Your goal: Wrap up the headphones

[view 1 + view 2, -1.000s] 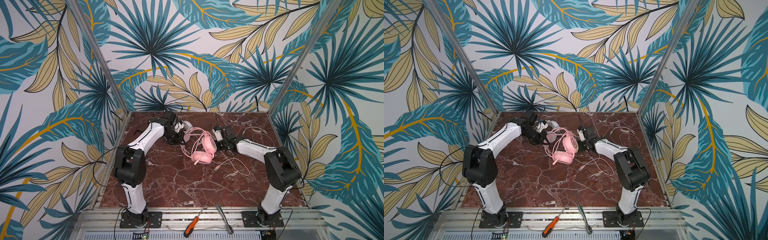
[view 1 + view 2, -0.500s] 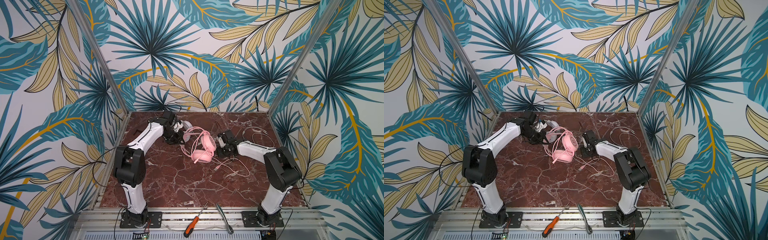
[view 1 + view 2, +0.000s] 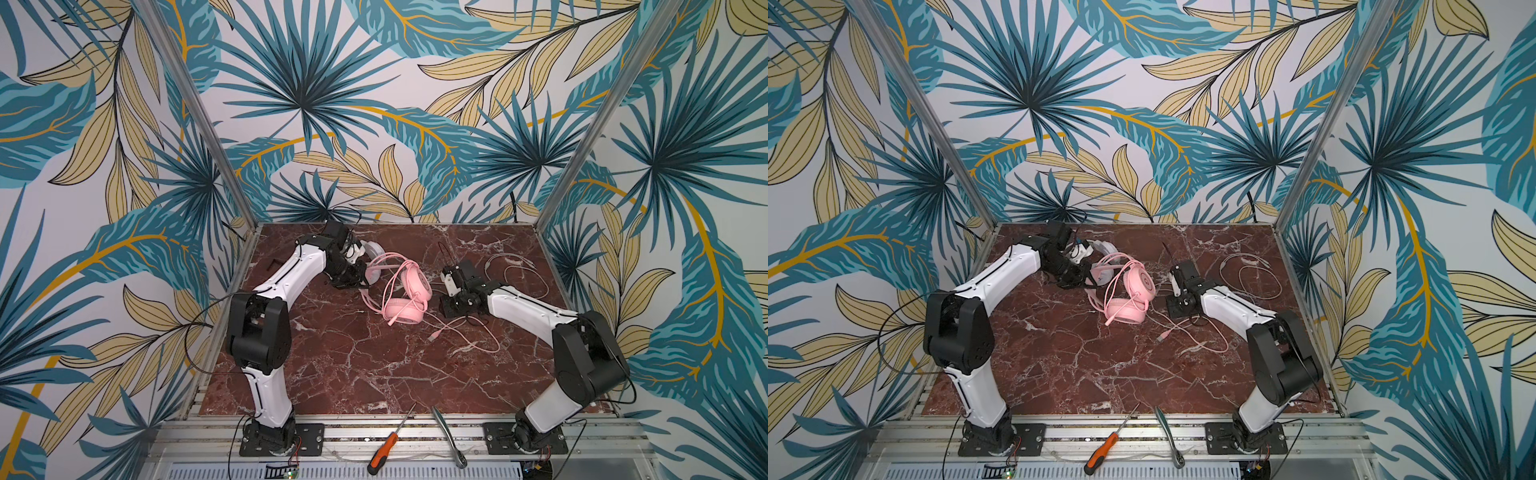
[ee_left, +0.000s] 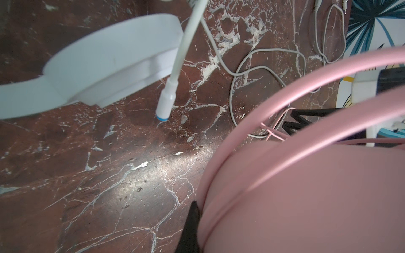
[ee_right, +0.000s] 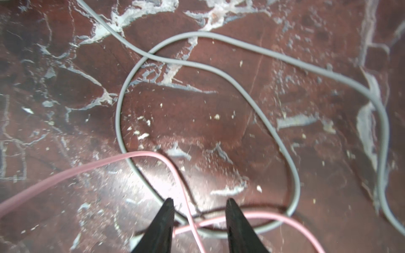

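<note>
Early stage. Pink headset (image 3: pixel 402 311) lies mid-surface (image 3: pixel 374 374), seemingly a few turns on it, most of the pink cable (image 5: pixel 135 154) loose. Left gripper (image 3: pixel 355 280) clamped on its headband; right gripper (image 5: pixel 199 200) jaws apart over the pink cable. White headset (image 4: pixel 114 52) and white cable (image 5: pixel 118 114) not wrapped.

The pink padded headset (image 3: pixel 405 299) lies just behind the middle of the marbled stone surface (image 3: pixel 332 374). The white padded headset (image 3: pixel 376 250) is at its 11 o'clock. My left gripper (image 3: pixel 357 284) touches it at 9. My right gripper (image 5: pixel 199 203) is at 3, over the thin pink cable (image 5: pixel 65 173), which trails to 5 o'clock. The thin grey cable (image 5: pixel 118 114) loops at 2. At 6, on the metal rail (image 3: pixel 353 432), an orange-handled screwdriver (image 3: pixel 384 449) lies at 9 o'clock of a steel ratchet wrench (image 3: pixel 449 436).
</note>
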`<action>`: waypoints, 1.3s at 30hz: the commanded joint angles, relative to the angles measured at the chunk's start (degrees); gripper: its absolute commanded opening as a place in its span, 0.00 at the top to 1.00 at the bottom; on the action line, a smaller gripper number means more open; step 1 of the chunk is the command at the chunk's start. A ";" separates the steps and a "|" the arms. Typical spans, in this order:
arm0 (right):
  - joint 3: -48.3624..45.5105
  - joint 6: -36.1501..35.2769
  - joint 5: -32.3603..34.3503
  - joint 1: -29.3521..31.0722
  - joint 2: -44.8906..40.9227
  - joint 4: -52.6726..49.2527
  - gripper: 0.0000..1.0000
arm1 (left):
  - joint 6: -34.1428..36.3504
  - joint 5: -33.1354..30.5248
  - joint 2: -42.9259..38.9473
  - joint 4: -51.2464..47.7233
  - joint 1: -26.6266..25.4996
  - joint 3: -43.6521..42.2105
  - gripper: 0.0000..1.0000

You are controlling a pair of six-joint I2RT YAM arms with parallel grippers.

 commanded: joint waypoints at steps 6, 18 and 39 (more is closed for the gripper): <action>-3.52 2.07 -2.61 -0.14 -2.45 -6.70 0.54 | -1.23 4.21 -1.69 0.75 0.75 2.73 1.00; -5.38 8.42 -1.82 -0.09 -2.12 -11.89 0.54 | -1.34 4.70 -0.64 0.75 0.94 3.49 1.00; -5.35 10.27 -0.07 0.01 2.69 -12.57 0.68 | -2.54 5.55 -0.54 2.42 1.26 2.16 1.00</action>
